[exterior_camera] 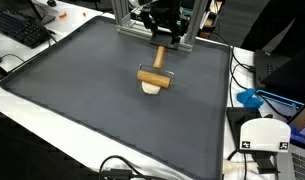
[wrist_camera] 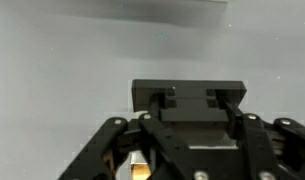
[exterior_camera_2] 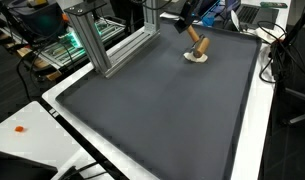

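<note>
In an exterior view, a white box (exterior_camera: 264, 135) sits nearest, just off the corner of a wide dark mat (exterior_camera: 82, 110). Farther in, past the mat's middle, a wooden roller (exterior_camera: 155, 77) rests on a pale lump (exterior_camera: 150, 89), its barrel lying crosswise and its handle rising toward the back. The gripper (exterior_camera: 164, 40) is clamped around a black block at the top of that handle, fingers drawn in on it; another exterior view shows the handle (exterior_camera_2: 197, 45) leaning up into the gripper. The wrist view shows the dark fingers (wrist_camera: 167, 97) and a bit of the wooden handle over grey mat. Behind stands a metal frame (exterior_camera: 127, 20), with a keyboard (exterior_camera: 22, 28) beside the mat's far corner.
</note>
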`<state>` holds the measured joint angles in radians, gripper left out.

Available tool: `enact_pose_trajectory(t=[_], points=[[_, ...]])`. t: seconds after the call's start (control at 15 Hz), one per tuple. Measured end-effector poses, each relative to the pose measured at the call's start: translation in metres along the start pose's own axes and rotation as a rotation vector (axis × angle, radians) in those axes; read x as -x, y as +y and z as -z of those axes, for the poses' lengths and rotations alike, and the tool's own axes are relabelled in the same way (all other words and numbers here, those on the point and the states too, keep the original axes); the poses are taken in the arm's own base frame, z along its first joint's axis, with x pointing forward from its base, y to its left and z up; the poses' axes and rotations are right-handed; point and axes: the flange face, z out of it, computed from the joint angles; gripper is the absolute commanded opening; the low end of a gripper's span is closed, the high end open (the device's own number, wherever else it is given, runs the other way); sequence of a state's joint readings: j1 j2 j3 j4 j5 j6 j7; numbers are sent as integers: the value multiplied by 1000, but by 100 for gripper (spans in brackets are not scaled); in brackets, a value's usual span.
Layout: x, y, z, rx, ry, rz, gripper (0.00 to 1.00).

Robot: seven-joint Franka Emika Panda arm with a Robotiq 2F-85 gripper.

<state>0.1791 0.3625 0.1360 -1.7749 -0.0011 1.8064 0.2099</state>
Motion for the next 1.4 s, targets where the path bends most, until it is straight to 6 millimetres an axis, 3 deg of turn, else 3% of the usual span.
enact_pose_trajectory(t=[0.47,1.4], points=[[-7,-2,-11,-100,-25,-147,35],[3,-7,-37,-125,-154,-158,35]])
